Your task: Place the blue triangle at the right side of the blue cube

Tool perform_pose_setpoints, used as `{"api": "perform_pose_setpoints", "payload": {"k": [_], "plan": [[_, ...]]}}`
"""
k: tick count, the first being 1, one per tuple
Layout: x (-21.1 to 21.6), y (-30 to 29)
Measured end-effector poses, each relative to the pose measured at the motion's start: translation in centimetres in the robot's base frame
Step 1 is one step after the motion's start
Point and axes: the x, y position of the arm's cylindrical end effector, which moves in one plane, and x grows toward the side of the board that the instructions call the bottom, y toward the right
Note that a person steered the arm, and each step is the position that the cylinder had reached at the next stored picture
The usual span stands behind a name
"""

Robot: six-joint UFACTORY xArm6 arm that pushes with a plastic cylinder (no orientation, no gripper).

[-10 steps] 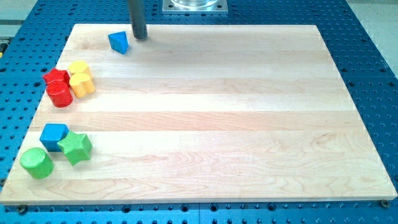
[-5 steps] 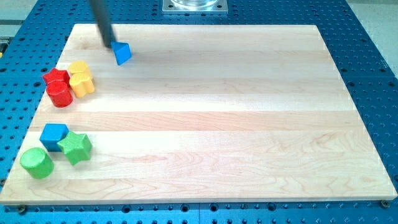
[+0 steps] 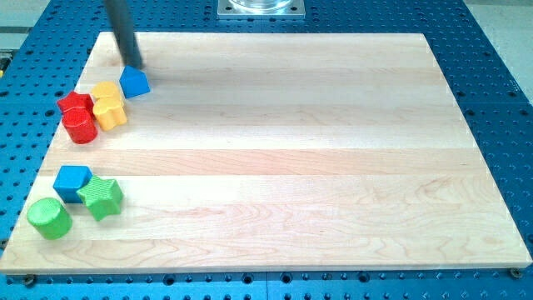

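Observation:
The blue triangle (image 3: 134, 82) lies near the upper left of the wooden board (image 3: 275, 150), just right of the yellow blocks. The blue cube (image 3: 72, 180) sits at the lower left, touching the green star (image 3: 101, 197). My tip (image 3: 134, 64) rests on the board just above the blue triangle, at its top edge. The dark rod rises from there toward the view's top left.
Two yellow blocks (image 3: 107, 105) and two red blocks (image 3: 77, 117) are bunched at the left edge, close to the blue triangle. A green cylinder (image 3: 48, 218) stands at the lower left corner. A metal mount (image 3: 260, 7) is at the view's top.
My tip moved from the triangle's right to its left, then slightly further left. The blue triangle slid down and left, ending beside the yellow blocks.

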Motion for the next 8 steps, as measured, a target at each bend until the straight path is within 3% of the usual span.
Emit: {"api": "perform_pose_setpoints", "payload": {"k": [1,3,4,5,8], "plan": [[5.1,0.5],[1.2,4.1],[2.9,5.5],[9.2,5.5],[17.2,9.5]]}}
